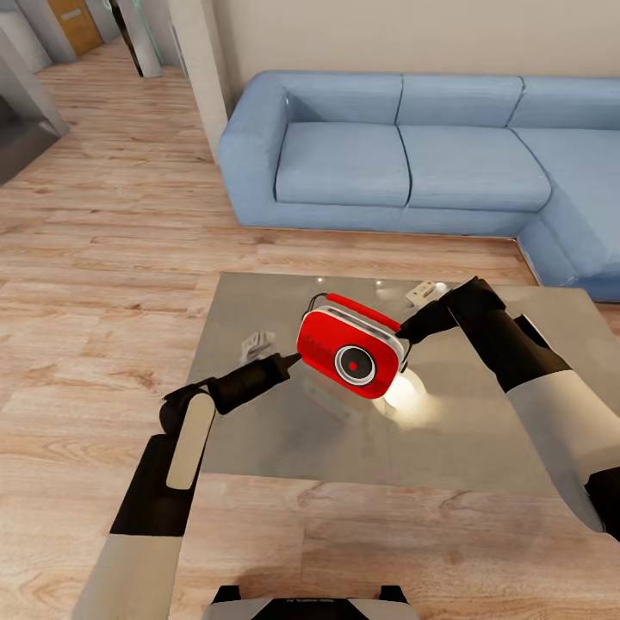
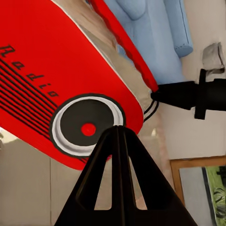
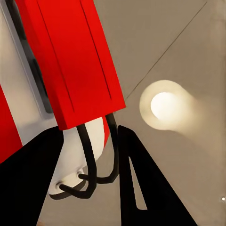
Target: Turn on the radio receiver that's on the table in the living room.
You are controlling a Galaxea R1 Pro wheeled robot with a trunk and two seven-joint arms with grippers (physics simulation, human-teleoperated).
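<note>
The red radio receiver (image 1: 349, 355) hangs tilted just above the glossy grey table (image 1: 482, 430), its dark round dial (image 1: 355, 364) facing me. My right gripper (image 1: 405, 331) is shut on the thin handle at the radio's right end; in the right wrist view the fingers (image 3: 146, 179) flank the handle's wire by the red body (image 3: 70, 61). My left gripper (image 1: 288, 362) is shut, with its tip at the radio's left side. In the left wrist view its closed tip (image 2: 117, 129) sits right in front of the dial (image 2: 87, 125) and its small red centre light.
A blue sectional sofa (image 1: 405, 155) stands behind the table and wraps round to the right. Light wood floor (image 1: 103, 258) lies to the left and in front. A bright lamp reflection (image 1: 400, 392) shines on the table top under the radio.
</note>
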